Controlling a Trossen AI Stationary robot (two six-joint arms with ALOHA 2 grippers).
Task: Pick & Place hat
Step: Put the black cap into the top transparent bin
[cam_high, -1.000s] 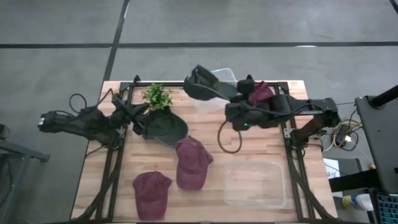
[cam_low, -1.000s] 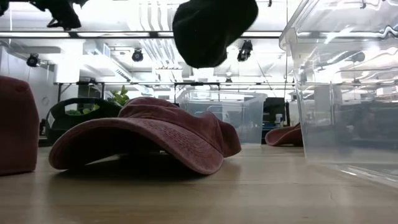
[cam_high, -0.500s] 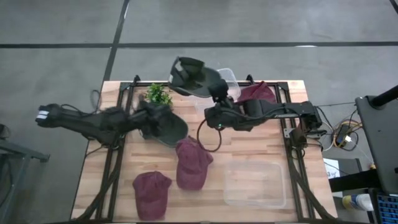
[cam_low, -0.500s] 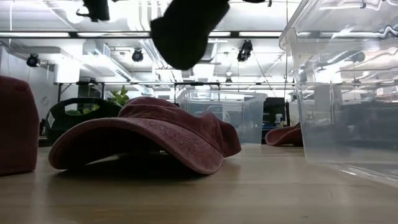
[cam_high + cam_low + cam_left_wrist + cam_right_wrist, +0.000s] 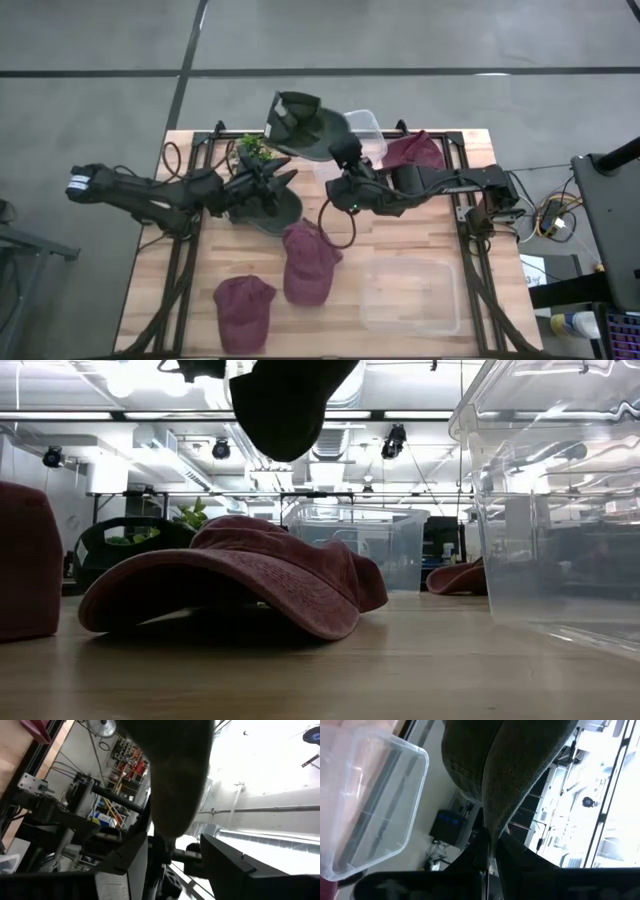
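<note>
Above the desk [image 5: 400, 250]'s rear edge, right gripper [image 5: 345, 152] clamped on dark green hat [image 5: 305, 122], brim pointing right; left gripper [image 5: 268, 182] near, fingers apart.

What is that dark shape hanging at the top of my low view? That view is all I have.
Observer: A green hat, pinched in the fingers of the right gripper and lifted clear of the table.
Operator: Where over the table is it?
Observer: Above the far edge, between the plant and a clear bin.
Operator: And the left arm?
Observer: The left gripper, fingers open, is high above a second green hat lying on the table near the plant.
</note>
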